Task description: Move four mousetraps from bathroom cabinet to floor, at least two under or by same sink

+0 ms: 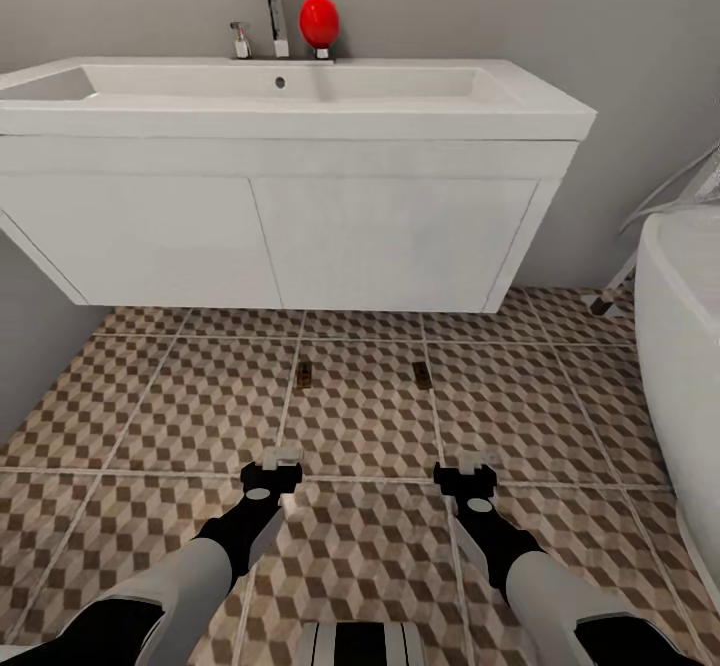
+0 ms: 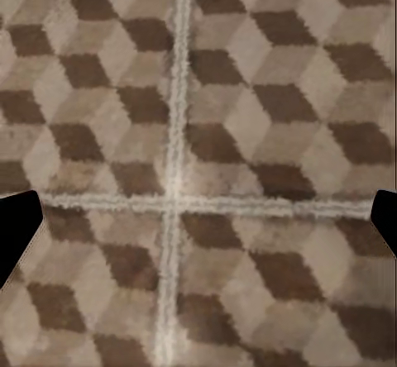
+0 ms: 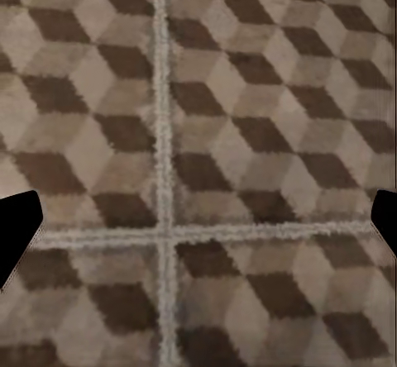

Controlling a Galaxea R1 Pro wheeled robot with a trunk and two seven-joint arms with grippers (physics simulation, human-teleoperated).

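Two mousetraps on the bathroom floor [image 1: 180, 406], side by side in front of the sink [image 1: 300, 116]: left mousetrap [image 1: 304, 374], right mousetrap [image 1: 422, 375]. Both are small brown boards, long axis running away from the robot toward the sink's white front. They sit near the sink cabinet's lower edge, on the tiles just out from under it rather than beneath it; well apart from each other, each close to a grout line.

From the grippers, both traps lie straight ahead, toward the sink. Left gripper [image 1: 270, 474] is nearer the left trap, right gripper [image 1: 465, 476] nearer the right; each trap sits roughly in line with its own arm.

Both grippers point down at bare tile. In the wrist views the dark fingertips stand at opposite edges of the picture, left gripper [image 2: 198, 218] and right gripper [image 3: 198, 222], so jaws are spread wide with nothing between them but cube-pattern floor.

Judgement: two traps are placed by the sink, so that clause looks met. Any remaining traps are elsewhere; next move likely turns away from here, not forward.

Bathtub [image 1: 685, 346] to the right, red ball-shaped object [image 1: 319, 20] by the faucet [image 1: 274, 1].
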